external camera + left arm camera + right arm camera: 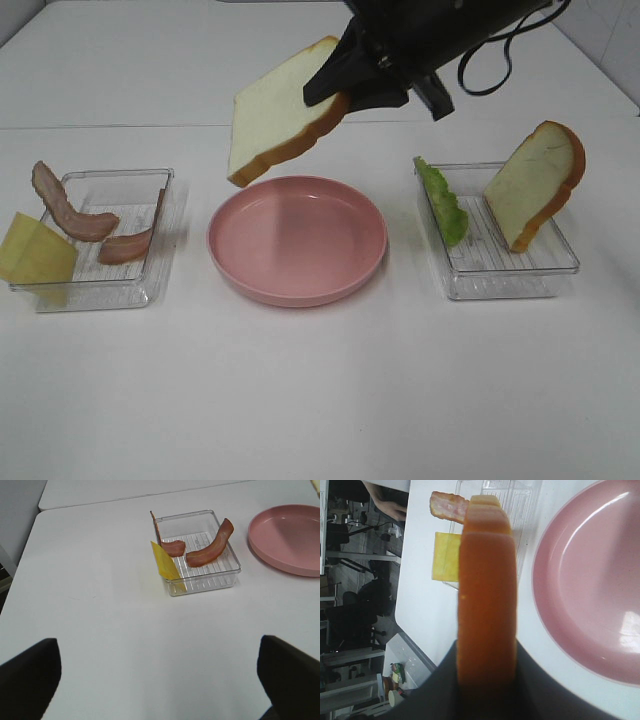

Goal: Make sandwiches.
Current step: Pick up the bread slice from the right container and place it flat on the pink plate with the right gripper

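Bread slice (275, 110), white with an orange-brown crust, is pinched at its crust edge between the dark fingers of the right gripper (338, 98), which is clamped on it from both sides. The right wrist view shows the crust edge-on with a finger on either side. The slice hangs tilted in the air, its low corner close above the far left rim of the pink plate (300, 240). The plate sits in the middle of the white table (320, 400) and holds nothing.

On the right side stands the right tray (510, 280), clear plastic. Frilly green lettuce (442, 205) leans against its wall nearest the plate. A second slice of bread (535, 185) stands tilted at the tray's outer side, its top reaching above the rim.

On the other side of the plate is the left tray (120, 172), also clear. It holds the bacon strips (128, 245): one curved piece lies on the ribbed floor and bends up against the wall nearest the plate, and a longer one arches up over the far outer rim. A yellow cheese square (35, 255) rests tilted over the tray's outer corner, partly outside it.

The left gripper (160, 680) hovers over bare table well apart from that tray, its jaws spread wide and holding nothing.
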Controlling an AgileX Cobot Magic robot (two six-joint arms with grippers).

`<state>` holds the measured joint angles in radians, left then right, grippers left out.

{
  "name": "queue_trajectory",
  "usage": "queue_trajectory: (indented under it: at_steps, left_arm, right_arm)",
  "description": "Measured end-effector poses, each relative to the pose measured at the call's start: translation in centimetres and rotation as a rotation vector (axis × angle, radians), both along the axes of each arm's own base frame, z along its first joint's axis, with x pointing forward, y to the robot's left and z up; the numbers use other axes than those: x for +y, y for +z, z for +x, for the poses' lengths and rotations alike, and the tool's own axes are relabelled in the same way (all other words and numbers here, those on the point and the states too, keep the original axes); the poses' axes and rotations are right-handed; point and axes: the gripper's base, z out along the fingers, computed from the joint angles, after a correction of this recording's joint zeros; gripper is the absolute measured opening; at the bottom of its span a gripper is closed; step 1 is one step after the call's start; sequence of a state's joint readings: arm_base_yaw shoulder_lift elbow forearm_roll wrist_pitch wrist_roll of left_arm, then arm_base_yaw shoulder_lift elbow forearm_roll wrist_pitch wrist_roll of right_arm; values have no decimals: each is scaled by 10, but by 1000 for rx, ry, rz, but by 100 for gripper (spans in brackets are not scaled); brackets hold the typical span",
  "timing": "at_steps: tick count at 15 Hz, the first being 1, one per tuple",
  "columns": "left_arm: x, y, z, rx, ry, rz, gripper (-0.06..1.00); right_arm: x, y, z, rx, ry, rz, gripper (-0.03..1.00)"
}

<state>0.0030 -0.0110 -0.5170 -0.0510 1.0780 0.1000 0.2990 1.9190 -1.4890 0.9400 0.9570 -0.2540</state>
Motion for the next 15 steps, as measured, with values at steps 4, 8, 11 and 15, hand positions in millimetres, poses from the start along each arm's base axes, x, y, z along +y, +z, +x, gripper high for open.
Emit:
queue_trajectory:
  at_steps: [4, 8, 11, 15]
  left_arm:
    - [0, 0, 0, 0, 0, 0, 99]
    - [0, 0, 0, 0, 0, 0, 99]
    - [0, 0, 0, 0, 0, 0, 99]
    - [0, 0, 0, 0, 0, 0, 99]
  right_arm:
    - [7, -62, 21, 99, -54, -29, 23]
    - [8, -101, 25, 180, -57, -57, 23]
    - [8, -112, 26, 187, -47, -67, 23]
    - [7, -121, 31, 161, -70, -83, 23]
